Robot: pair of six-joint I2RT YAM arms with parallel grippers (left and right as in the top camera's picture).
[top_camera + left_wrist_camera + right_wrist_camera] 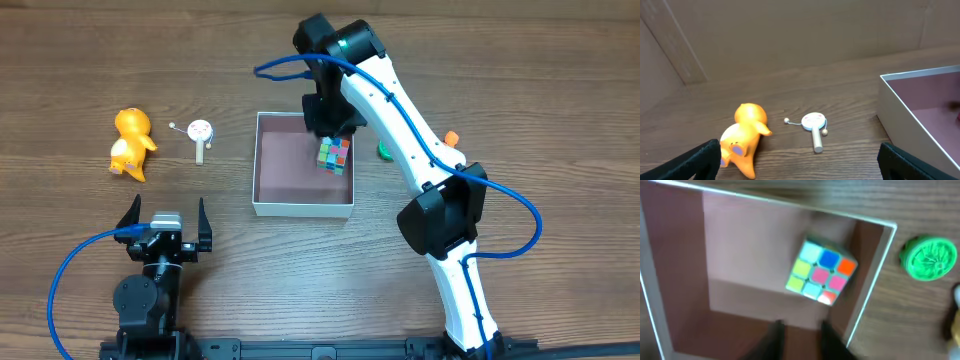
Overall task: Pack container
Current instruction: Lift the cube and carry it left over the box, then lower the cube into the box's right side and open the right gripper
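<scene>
Packing is partly done: one multicoloured cube (334,154) is inside the container (303,208), a shallow square box with white walls and a reddish-brown floor at the centre of the tabletop (560,90), while the orange duck (131,143), the rattle (201,134) and the green disc (384,152) lie outside. The left hand (165,222) is spread wide and empty. The right hand (801,332) hangs over the container holding nothing; its fingertips are too blurred to tell how far it is open.
</scene>
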